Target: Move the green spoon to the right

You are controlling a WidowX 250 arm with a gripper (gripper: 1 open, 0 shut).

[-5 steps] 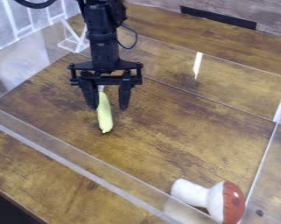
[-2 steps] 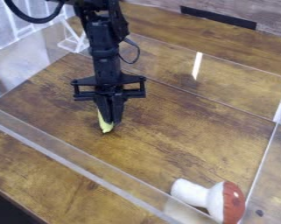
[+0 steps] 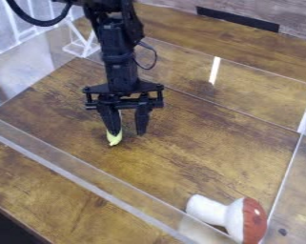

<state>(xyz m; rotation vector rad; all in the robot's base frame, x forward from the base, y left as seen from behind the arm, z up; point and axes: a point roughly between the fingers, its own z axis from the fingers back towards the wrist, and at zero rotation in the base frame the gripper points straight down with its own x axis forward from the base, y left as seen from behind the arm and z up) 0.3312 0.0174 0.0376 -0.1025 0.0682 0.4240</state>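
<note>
The green spoon [image 3: 113, 137] lies on the wooden table inside the clear-walled tray. Only its yellow-green lower end shows, just under my gripper's finger on the left of the picture; the upper part is hidden behind the gripper. My gripper [image 3: 125, 122] points straight down over the spoon, its fingertips close to the wood. The two dark fingers [image 3: 141, 120] stand apart with bare wood visible between them, so it is open. Whether that finger on the left of the picture touches the spoon I cannot tell.
A toy mushroom [image 3: 231, 215] with a white stem and red cap lies at the front right. The clear tray wall [image 3: 79, 176] runs along the front and right. A grey panel with white lines stands at the back left.
The gripper went from wide open over the spoon to fully shut, and now its fingers have parted again. It has also shifted slightly to the right. More of the spoon is hidden now.
</note>
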